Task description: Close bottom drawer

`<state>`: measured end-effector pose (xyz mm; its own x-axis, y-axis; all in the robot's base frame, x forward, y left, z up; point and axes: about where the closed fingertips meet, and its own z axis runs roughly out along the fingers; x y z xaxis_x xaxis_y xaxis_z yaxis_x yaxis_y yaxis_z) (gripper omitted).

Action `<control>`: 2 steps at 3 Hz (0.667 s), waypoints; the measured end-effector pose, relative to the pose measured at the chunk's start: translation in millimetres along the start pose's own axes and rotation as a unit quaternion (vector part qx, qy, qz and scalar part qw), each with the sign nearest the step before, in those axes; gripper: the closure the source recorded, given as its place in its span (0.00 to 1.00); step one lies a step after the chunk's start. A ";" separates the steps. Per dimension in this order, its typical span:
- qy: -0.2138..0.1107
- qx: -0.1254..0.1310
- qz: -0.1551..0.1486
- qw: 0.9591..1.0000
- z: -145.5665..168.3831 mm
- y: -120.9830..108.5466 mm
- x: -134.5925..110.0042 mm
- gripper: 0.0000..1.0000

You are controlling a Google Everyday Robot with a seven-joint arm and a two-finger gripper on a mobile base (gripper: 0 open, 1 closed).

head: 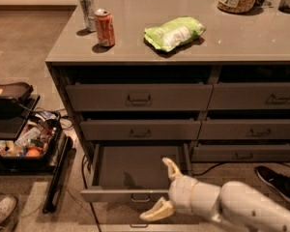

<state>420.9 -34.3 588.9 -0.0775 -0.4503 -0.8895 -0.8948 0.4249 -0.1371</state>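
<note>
Camera view, gripper [164,190] spread wide, gripping nothing; bottom drawer [130,166] pulled out just to its left; one finger inside it, the other before its front

No text can be read.

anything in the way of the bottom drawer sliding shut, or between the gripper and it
Nothing visible. The bottom drawer is pulled out and looks empty inside. The gripper is open right at the right part of its front panel, with nothing between them.
</note>
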 end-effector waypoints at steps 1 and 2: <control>-0.006 0.025 -0.021 0.999 23.9 30.8 8.5 0.00; 0.007 0.060 -0.020 0.998 26.2 16.7 14.9 0.00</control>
<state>416.3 -13.3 561.9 -0.0496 -0.4791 -0.8763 -0.8387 0.4964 -0.2239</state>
